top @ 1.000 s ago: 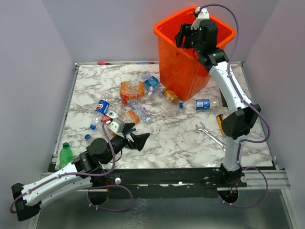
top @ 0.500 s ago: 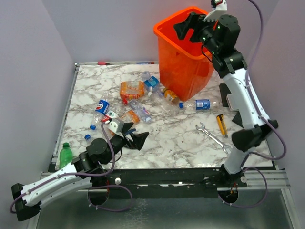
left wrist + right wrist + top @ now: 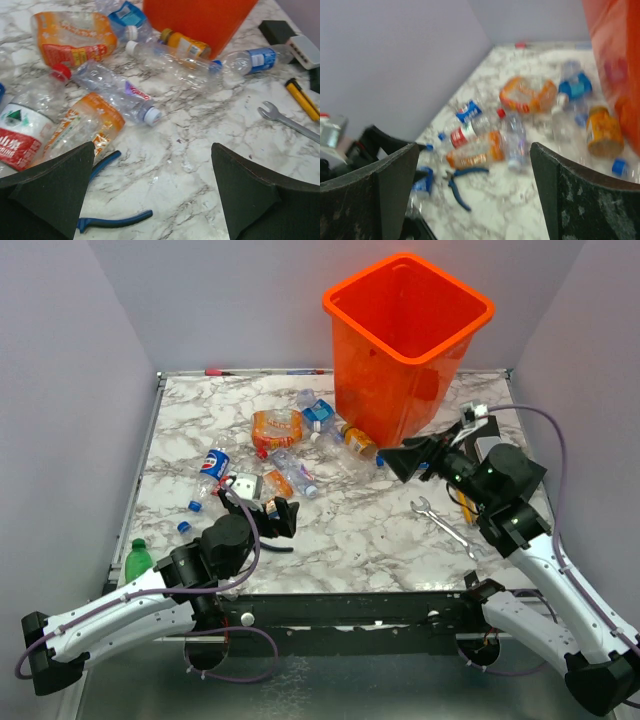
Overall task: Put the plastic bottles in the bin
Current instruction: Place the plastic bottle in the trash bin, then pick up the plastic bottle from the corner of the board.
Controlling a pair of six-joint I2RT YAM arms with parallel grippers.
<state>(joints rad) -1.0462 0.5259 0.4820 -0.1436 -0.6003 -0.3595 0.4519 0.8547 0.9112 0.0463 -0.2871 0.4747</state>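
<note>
Both arms were well above the marble tabletop [image 3: 340, 540]. The left end effector [image 3: 281, 512] was wide open and gripped nothing. It hung well above the blue-handled pliers [image 3: 115, 221], near the closest of the plastic bottles [image 3: 290, 472]. The right end effector [image 3: 398, 462] was also open and empty, near the bin [image 3: 380, 380], with its fingers pointing to the left toward the same bottles. The orange bin stood upright at the far side of the tabletop. The bottles lay scattered on the tabletop to the left of it, most of them crushed. One clear bottle with a blue label [image 3: 255, 59] lay close to the bin on its right side, and a green bottle [image 3: 138, 562] was apart at the near left edge. A steel wrench [image 3: 440, 523] and a yellow-handled tool [image 3: 301, 97] lay near the right arm.
</note>
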